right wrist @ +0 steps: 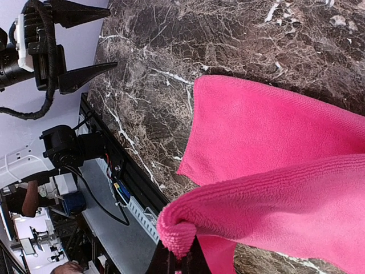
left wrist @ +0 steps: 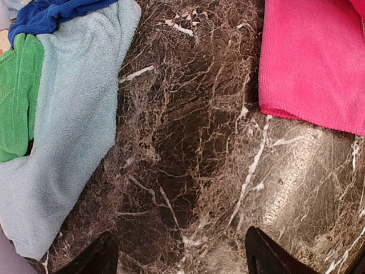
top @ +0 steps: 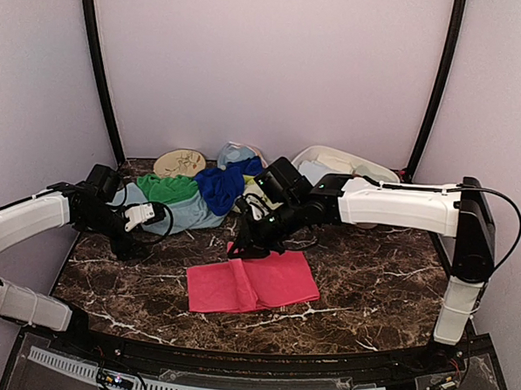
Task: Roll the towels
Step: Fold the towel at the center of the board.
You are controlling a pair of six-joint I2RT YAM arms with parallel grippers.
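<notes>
Pink is the first thing I see from the top camera. The pink towel [top: 251, 284] lies near the middle of the dark marble table [top: 370, 279], with part of it folded over on itself. My right gripper [top: 240, 246] is near the middle of the towel's far edge, pinched tight on the cloth. My left gripper [top: 138, 239] is off to the left, near the table's side edge, and it touches no towel. At the back of the table is a heap of more towels: a green towel [top: 166, 188], a royal blue towel [top: 219, 186] and a pale blue towel [top: 188, 214] under them. A round tan disc [top: 179, 163] and a white basin [top: 345, 160] sit at the back too.

From the left wrist camera, my two black fingertips [left wrist: 97, 257] stand far apart at the bottom, with only bare marble between them. That pincer is let go and holds nothing. The pale blue towel is on the left, with the green one lying on it and the royal blue one in the top corner. The pink towel is at the top right, well apart from the fingers.

From the right wrist camera, the fingers are squeezed together at the bottom, with a lifted fold of the pink towel caught between them. The rest of that towel lies flat on the marble. At the top left, the left gripper's pointed fingers are spread wide.
</notes>
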